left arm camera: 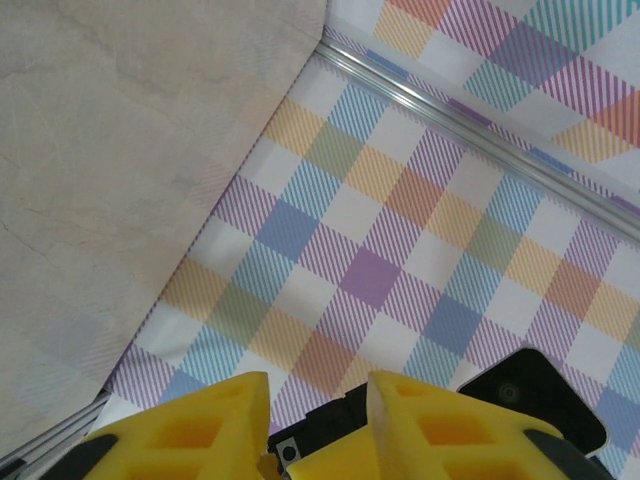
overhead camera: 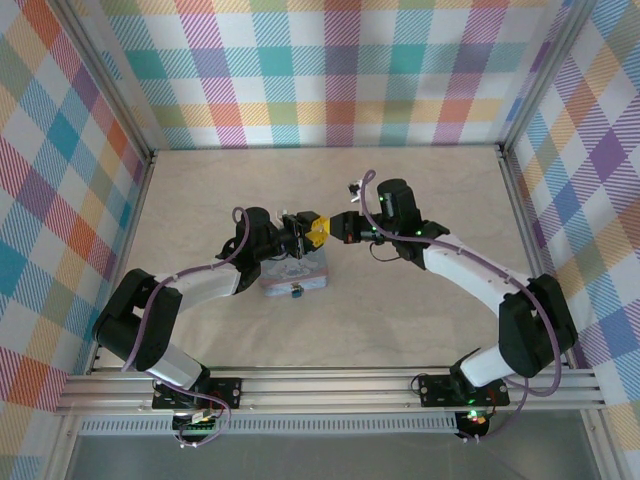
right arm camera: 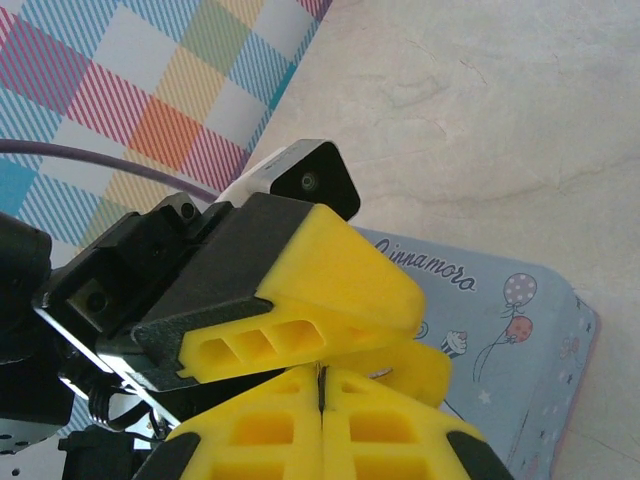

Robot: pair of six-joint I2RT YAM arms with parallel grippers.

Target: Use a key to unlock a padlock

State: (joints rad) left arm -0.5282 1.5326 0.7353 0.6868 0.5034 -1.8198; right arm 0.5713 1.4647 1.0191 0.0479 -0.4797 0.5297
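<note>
Close to the arm bases, the padlock [overhead camera: 297,291] hangs as a small dark-blue spot on the near side of a pale blue tin [overhead camera: 283,277], which sits on the table [overhead camera: 430,185]. Just above the far edge of the tin, the two grippers meet tip to tip. The right gripper [overhead camera: 330,229] has its yellow fingers pressed tight together; a thin dark line runs between them, and I cannot tell whether that is the key. The left gripper [overhead camera: 312,232] comes at it crosswise, its fingers a little apart on either side of the right gripper's tips, and I cannot say whether they touch. Beyond them lies bare table, then the checked wall [overhead camera: 330,70].
</note>
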